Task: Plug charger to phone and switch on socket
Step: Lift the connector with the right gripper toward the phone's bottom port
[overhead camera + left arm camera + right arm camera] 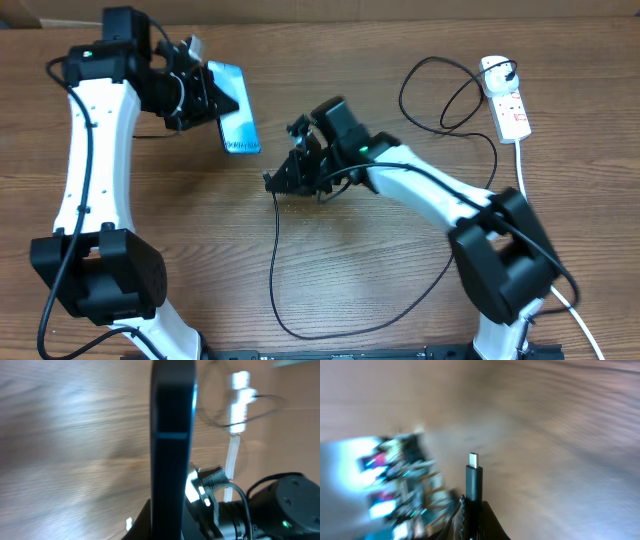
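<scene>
**Connector held ready, phone raised to meet it**

The right gripper [472,512] was clamped on the charger [275,260] just behind its connector tip [474,460], which stuck out bare beyond the fingers. The left gripper [203,95] was closed on the phone [236,115] and held it up off the counter [200,220]. The phone was tilted, with its free end turned toward the other arm. In the left wrist view the phone [172,435] showed only as a dark edge.

The step in hand looked like the approach before plugging in: the tip and the phone's free end were near each other but apart, with bare counter below the gap. The next move would call for lining the tip squarely with the port in that end and then pushing straight in. The port itself could not be made out, and the right wrist view was blurred.

The space between the two grippers was open. From the right gripper the cable ran down toward the near edge in a wide slack loop, then back up to the far right, so there seemed to be slack to spare. Its plug [500,72] appeared to sit in the socket [510,110], which lay well apart near the far right edge. Whether the socket's switch was on could not be told.
</scene>
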Robot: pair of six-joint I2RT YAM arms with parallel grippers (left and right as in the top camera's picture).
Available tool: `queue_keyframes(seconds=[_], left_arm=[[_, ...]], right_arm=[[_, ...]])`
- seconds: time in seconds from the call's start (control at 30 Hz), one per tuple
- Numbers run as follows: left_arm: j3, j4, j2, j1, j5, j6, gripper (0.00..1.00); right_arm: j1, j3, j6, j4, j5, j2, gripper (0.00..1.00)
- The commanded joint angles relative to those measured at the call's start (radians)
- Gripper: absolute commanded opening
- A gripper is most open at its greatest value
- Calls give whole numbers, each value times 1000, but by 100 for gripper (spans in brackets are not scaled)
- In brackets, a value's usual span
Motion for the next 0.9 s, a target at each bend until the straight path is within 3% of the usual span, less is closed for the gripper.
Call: queue_keyframes(seconds=[0.0, 0.17, 0.23, 0.47, 0.73, 0.87], left_arm=[[3, 47, 2, 62, 367, 34, 4], [3, 161, 2, 94, 644, 31, 4], [3, 180, 2, 95, 668, 12, 4], [3, 216, 2, 94, 667, -58, 4], [3, 314, 2, 95, 658, -158, 4], [3, 330, 2, 97, 505, -252, 4]], right_arm=[[-32, 20, -40, 15, -318, -66, 4], [-61, 20, -40, 29, -475, -68, 4], [-72, 20, -39, 48, -507, -68, 4], [-85, 20, 51, 187, -510, -68, 4], [-87, 20, 74, 179, -309, -68, 4], [-89, 19, 77, 93, -87, -68, 4]])
